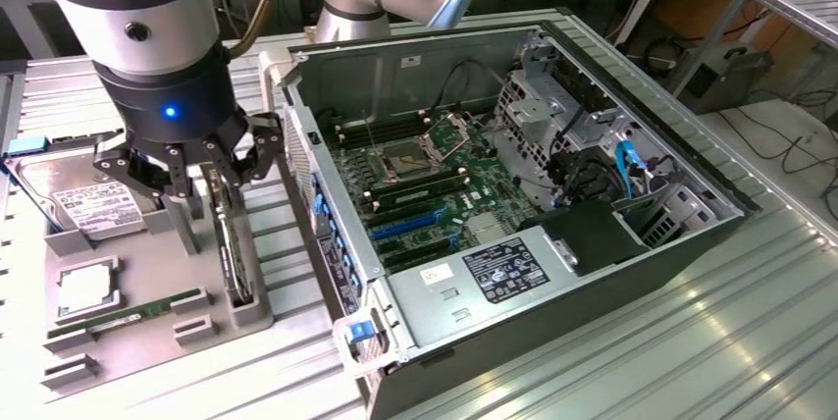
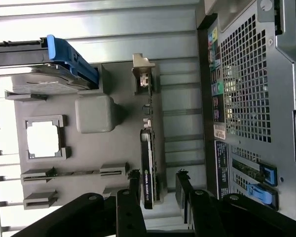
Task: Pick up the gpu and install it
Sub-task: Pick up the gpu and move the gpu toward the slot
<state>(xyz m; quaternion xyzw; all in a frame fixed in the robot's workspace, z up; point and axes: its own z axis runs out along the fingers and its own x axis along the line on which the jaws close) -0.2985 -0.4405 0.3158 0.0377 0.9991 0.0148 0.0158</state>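
Black jaws hang part open at the exterior view's left, under the silver-and-black robot arm (image 1: 144, 27), and they've got hold of nothing at all. Look between them: the gpu (image 1: 238, 243), a thin flat black card with a silver end bracket, stands on its edge in a slot of the grey moulded holder tray (image 1: 157, 268), and the jaws straddle it, one finger on each side. From the wrist view, one black fingertip (image 2: 134, 183) sits just beside the card's dark face, though I can't tell whether it touches, while the other stands clear across a visible gap. So the card is in its slot, ungripped. On the same tray, toward the frame's left edge, lies a silver hard drive with a white label (image 1: 89, 209). Below it sits a square silver processor chip (image 1: 81, 288) in its pocket, and lower still a narrow green RAM stick (image 1: 131, 315). Filling the centre and right of the exterior view is the open grey-metal computer case (image 1: 433, 297), lying on its side with its green motherboard (image 1: 433, 180) exposed. Everything rests on the ribbed metal worktop (image 1: 681, 341).
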